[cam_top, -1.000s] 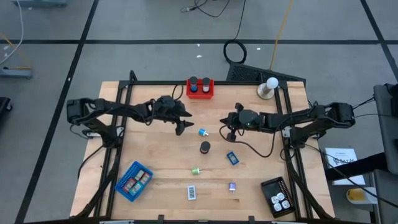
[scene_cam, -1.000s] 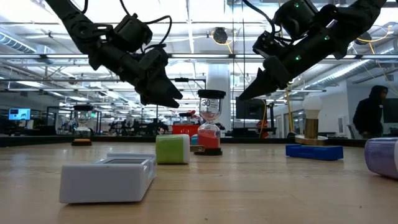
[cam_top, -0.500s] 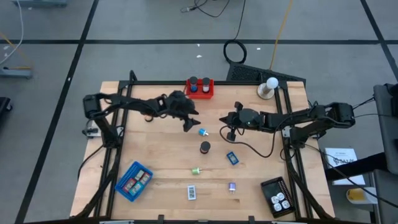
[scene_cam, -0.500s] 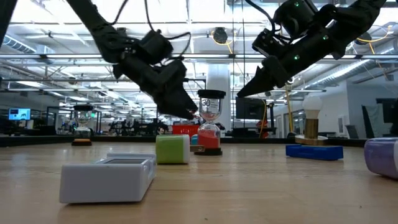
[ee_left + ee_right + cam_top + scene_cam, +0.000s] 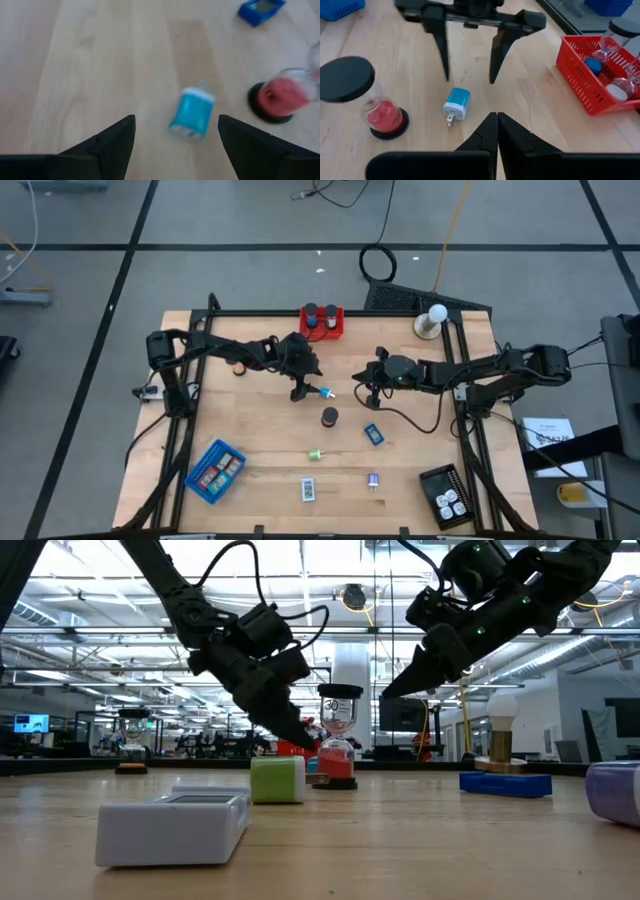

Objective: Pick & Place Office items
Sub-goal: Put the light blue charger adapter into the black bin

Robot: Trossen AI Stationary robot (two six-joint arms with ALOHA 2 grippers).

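A teal-blue plug adapter [image 5: 192,113] lies flat on the wooden table [image 5: 250,430], just right of centre-left in the high view [image 5: 325,392]. My left gripper [image 5: 298,392] hovers open just left of it, slanting down; in the right wrist view its two fingers [image 5: 468,79] stand apart beyond the adapter [image 5: 456,105], touching nothing. My right gripper [image 5: 496,117] hangs shut above the table to the adapter's right [image 5: 370,394]. A black-capped hourglass with red sand [image 5: 329,417] stands near the adapter.
A red tray [image 5: 322,322] with two hourglasses stands at the far edge; a blue tray [image 5: 215,471] sits near left and a black tray [image 5: 445,496] near right. Loose items: a blue piece [image 5: 374,434], a green bit [image 5: 315,454], a white labelled rectangle [image 5: 308,489], a purple bit [image 5: 373,479]. A white ball on a stand [image 5: 433,320] sits far right.
My left gripper has reached toward the table's right and sunk toward the teal adapter, rolling its wrist as it went; it has stayed open. My right gripper has kept still and shut. Nothing on the table has moved.
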